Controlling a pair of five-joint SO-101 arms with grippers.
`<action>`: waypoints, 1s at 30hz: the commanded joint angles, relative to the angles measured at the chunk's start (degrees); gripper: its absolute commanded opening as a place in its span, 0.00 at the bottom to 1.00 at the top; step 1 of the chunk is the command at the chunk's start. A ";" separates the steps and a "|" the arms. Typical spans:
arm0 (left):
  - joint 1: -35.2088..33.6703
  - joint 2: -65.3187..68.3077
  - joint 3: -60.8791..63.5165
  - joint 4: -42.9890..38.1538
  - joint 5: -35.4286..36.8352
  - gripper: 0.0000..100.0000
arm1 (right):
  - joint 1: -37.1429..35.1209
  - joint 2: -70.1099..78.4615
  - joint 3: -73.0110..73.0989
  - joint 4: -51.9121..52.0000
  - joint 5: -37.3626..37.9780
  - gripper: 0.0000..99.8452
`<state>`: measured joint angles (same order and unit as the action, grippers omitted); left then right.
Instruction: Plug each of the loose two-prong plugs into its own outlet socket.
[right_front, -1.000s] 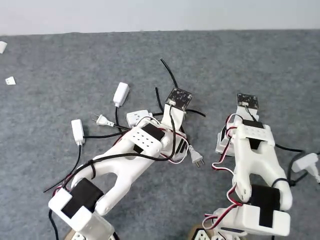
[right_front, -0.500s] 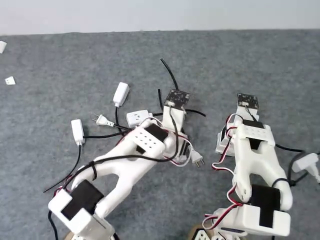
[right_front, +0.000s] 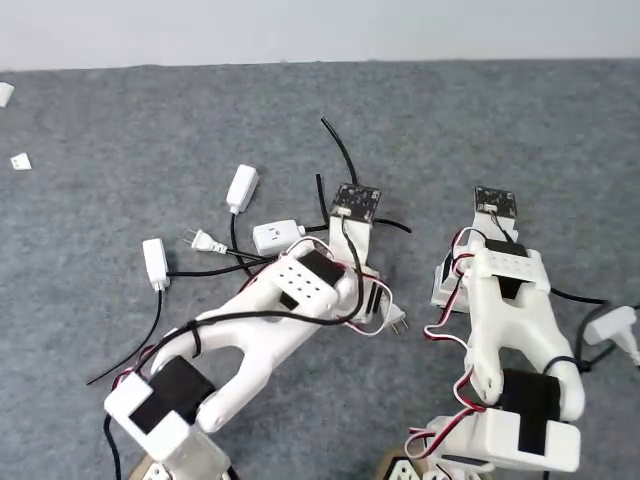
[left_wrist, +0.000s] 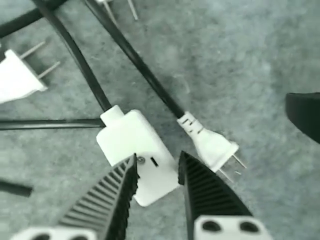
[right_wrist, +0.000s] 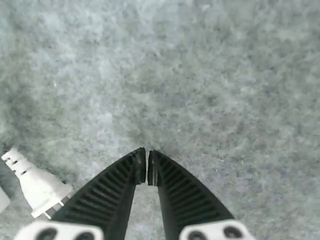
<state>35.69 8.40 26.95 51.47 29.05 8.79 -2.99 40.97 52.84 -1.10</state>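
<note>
Left wrist view showed the left end effector (left_wrist: 157, 160) apart, straddling the outlet socket (left_wrist: 127, 137); it needed to close squarely across the body, clear of the neighbouring plug (left_wrist: 212, 147).

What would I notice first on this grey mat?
A tangle of black cords and white plugs sprawls across the middle of the grey mat. The left gripper hangs open over a white outlet socket, a two-prong plug lying beside it. The right gripper is shut above bare mat.
</note>
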 joint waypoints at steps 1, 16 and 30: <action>-2.02 2.99 -2.15 4.75 0.97 0.14 | -0.04 -0.31 -3.69 0.13 0.70 0.01; -3.87 3.78 -0.66 11.96 -5.10 0.14 | -1.01 -0.22 -3.52 0.04 2.46 0.01; -13.01 3.78 0.84 13.89 -15.12 0.14 | -1.19 -0.22 -3.43 0.13 2.73 0.01</action>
<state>25.14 10.24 24.57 63.34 16.40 8.18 -2.99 40.97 52.84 1.01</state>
